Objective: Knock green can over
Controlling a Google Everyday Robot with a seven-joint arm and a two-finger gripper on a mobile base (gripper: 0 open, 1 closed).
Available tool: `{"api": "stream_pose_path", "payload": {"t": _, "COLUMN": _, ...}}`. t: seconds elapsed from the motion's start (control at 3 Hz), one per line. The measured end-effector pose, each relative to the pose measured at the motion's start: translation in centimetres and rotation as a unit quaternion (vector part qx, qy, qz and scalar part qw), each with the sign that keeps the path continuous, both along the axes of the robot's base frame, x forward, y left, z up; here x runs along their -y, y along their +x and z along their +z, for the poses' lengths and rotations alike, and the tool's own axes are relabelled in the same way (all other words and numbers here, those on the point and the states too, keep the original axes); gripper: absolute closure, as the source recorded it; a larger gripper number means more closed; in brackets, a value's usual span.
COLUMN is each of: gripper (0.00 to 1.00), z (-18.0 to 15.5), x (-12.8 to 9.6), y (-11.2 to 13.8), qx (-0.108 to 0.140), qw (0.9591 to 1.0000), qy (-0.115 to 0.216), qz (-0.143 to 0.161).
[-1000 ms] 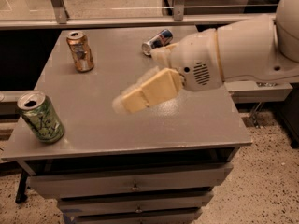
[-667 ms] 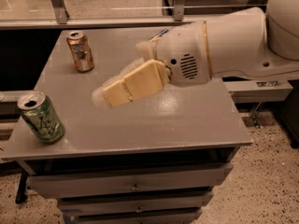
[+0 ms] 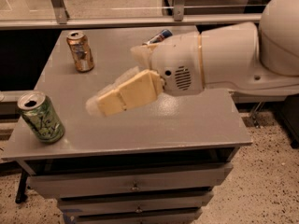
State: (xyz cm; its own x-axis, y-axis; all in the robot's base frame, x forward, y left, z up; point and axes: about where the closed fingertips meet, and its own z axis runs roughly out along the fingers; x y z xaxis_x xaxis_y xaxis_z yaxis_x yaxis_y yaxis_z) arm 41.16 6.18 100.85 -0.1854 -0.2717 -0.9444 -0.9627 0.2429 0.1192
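The green can [image 3: 40, 117] stands upright at the front left corner of the grey table [image 3: 187, 125]. It is light green with dark markings and an open silver top. My gripper [image 3: 100, 104] reaches in from the right on a big white arm [image 3: 224, 59]. Its cream-coloured fingertips hang above the table's middle, to the right of the green can and apart from it. It holds nothing that I can see.
An orange-gold can [image 3: 80, 51] stands upright at the back left of the table. A blue-and-silver can [image 3: 159, 35] lies at the back, mostly hidden behind the arm. Drawers sit under the table top. A rail runs behind the table.
My gripper has moved left across the table toward the green can. The cans have not moved.
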Motion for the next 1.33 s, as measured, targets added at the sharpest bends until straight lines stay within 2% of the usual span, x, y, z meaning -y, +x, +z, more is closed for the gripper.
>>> {"api": "stream_pose_path", "payload": {"t": 0.33, "gripper": 0.0, "z": -2.5, "x": -3.7, "y": -0.9, "qx": 0.004, "qw": 0.9979, "qy": 0.064, "qz": 0.009}}
{"api": "stream_pose_path", "payload": {"t": 0.67, "gripper": 0.0, "z": -4.7, "x": -7.6, "y": -1.1, "qx": 0.013, "qw": 0.9927, "qy": 0.118, "qz": 0.018}}
{"api": "stream_pose_path", "payload": {"t": 1.0, "gripper": 0.0, "z": -6.4, "x": -10.9, "y": -0.9, "qx": 0.041, "qw": 0.9876, "qy": 0.148, "qz": 0.034}}
{"api": "stream_pose_path", "payload": {"t": 1.33, "gripper": 0.0, "z": -8.1, "x": -12.7, "y": -0.1, "qx": 0.058, "qw": 0.9849, "qy": 0.158, "qz": 0.039}}
